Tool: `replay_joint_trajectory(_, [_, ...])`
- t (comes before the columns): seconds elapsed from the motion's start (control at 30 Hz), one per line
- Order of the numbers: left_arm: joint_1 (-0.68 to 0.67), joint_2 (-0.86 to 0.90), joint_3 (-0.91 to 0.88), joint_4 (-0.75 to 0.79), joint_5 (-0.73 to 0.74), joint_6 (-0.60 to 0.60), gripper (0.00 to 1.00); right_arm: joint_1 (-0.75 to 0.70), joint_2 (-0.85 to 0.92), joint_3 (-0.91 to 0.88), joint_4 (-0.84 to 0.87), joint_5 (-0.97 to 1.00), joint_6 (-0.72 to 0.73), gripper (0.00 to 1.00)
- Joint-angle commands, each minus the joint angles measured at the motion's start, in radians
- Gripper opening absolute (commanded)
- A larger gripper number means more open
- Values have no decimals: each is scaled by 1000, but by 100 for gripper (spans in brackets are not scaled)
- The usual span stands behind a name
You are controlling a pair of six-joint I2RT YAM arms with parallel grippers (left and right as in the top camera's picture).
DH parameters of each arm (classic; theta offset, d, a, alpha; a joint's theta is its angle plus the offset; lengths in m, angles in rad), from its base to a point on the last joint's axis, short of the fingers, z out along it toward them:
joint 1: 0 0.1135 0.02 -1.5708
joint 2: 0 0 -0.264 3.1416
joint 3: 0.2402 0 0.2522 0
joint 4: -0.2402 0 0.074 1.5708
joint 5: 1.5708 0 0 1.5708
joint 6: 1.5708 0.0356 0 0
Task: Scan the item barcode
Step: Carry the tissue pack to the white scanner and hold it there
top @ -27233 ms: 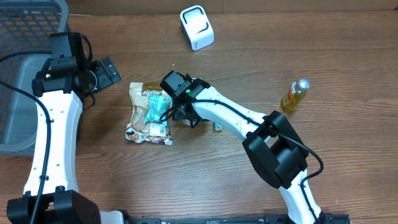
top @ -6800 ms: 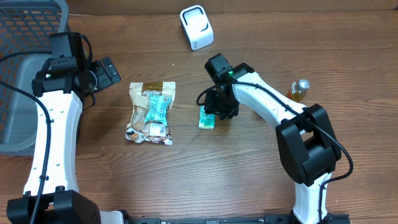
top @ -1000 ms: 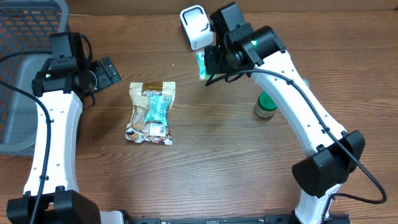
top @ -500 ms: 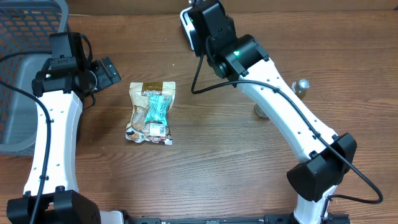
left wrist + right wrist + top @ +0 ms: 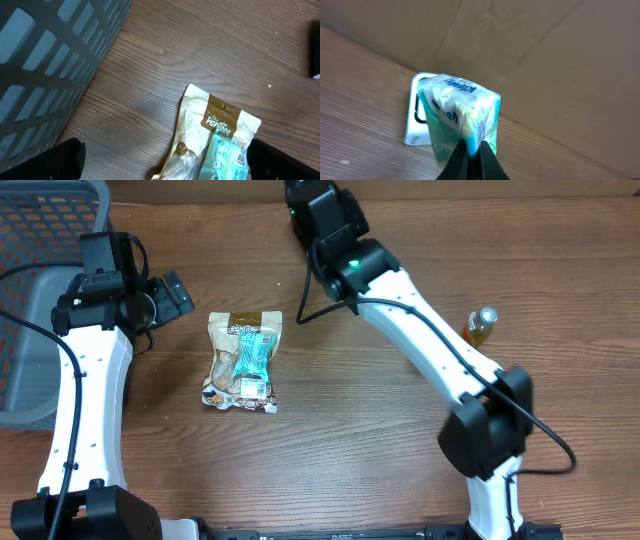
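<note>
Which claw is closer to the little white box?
Right. The right claw holds a green packet right by the white box; the left claw is far off, beside the gray basket.

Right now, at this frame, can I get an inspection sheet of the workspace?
Surface: wooden table, no spills seen.
Job's things: tissue pack held in front of the white scanner.
Clutter: snack pouch lying flat; bottle at the right.
Grippers: left gripper open, holding nothing; right gripper shut on the tissue pack.
Cables: black cables along both arms.
Surroundings: grey basket at the left; cardboard wall behind.
</note>
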Motion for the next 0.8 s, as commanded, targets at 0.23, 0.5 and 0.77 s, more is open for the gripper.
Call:
replay_joint_trajectory(0.23, [8,5,8,4,-6,4,99,-3,154,18,171,48,-244,4])
replay_joint_trajectory(0.5, [8,5,8,4,-6,4,99,-20,245,18,270,49,-286,4])
replay_joint_trajectory(0.77, [8,5,8,4,-6,3,100,-80,282,18,345,27,-285,4])
